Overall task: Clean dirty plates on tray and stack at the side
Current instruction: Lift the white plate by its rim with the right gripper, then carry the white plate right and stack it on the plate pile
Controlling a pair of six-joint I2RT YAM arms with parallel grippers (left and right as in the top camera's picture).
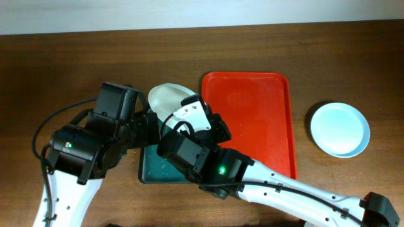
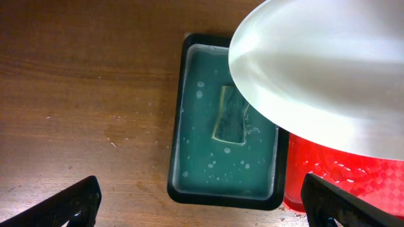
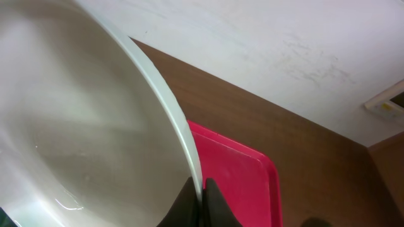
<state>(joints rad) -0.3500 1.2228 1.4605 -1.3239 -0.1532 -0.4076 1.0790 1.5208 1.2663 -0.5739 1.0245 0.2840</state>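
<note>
R gripper (image 3: 202, 200) pinched on rim of pale plate (image 1: 167, 98), tilted, centre of overhead, left of red tray (image 1: 246, 120).
R wrist alone shows the pinch; L wrist alone shows sponge (image 2: 230, 116) in dark green basin (image 2: 175, 139), tray edge just beside. L gripper (image 2: 199, 192) fingers wide, holding nothing. Pale blue plate (image 1: 339, 129) right of tray, apart. Table (image 1: 63, 63) wood shows wide upper left.

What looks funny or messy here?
The pale plate is not lying flat: the right gripper pinches its rim, holding it tilted above the dark green basin. Tiny pale specks, maybe splashes, dot the table beside the basin.
</note>
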